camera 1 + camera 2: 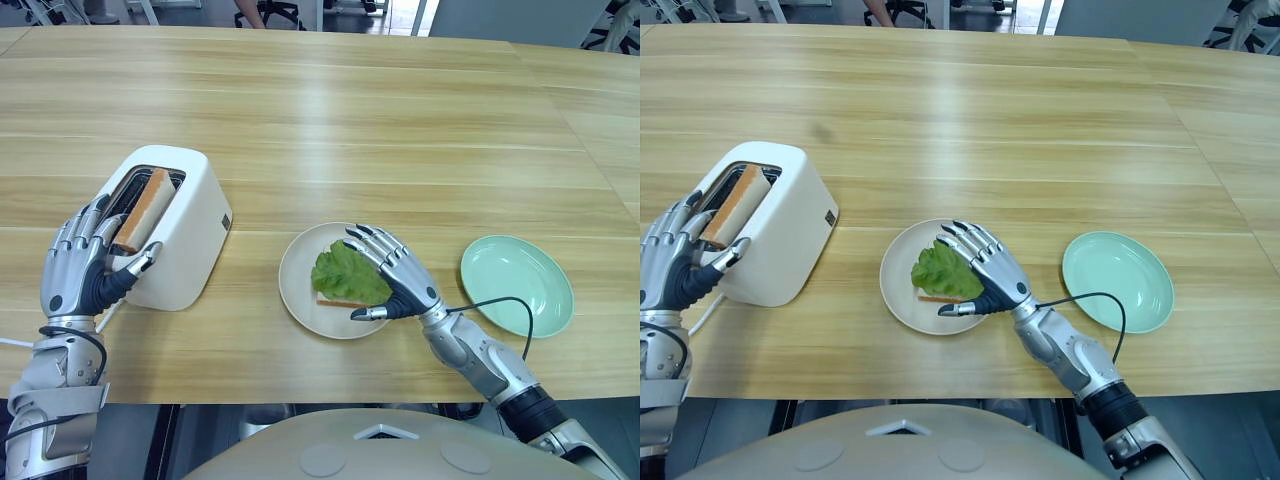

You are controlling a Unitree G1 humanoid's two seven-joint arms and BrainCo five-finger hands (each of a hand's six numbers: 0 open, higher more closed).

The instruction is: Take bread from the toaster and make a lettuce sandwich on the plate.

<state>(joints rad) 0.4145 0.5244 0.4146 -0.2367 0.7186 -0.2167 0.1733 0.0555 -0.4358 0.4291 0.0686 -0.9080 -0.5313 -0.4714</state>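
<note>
Left hand reaches for bread in toaster, likely the top slice. Right hand, splayed and empty, hovers over lettuce on plate.

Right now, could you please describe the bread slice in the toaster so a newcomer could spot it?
At the table's left stands a white toaster. The bread slice pokes from its slot, bare, unlike the lettuce-topped slice on the beige plate.
</note>
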